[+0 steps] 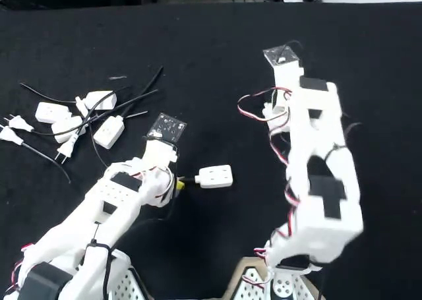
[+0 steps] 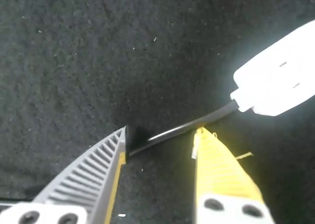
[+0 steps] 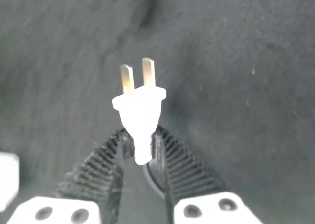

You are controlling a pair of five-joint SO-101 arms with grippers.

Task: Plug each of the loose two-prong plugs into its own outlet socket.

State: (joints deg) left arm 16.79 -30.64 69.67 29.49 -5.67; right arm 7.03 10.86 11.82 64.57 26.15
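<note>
Inside the right pincer (image 3: 141,136) sits a plug (image 3: 140,104).

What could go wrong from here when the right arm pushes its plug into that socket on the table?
The socket lies loose on the table, and the left gripper is open around its cord, not on its body, so a push may slide it away.
The right gripper pinches the plug only at its narrow tail, so it may tilt when the prongs meet the socket.
</note>
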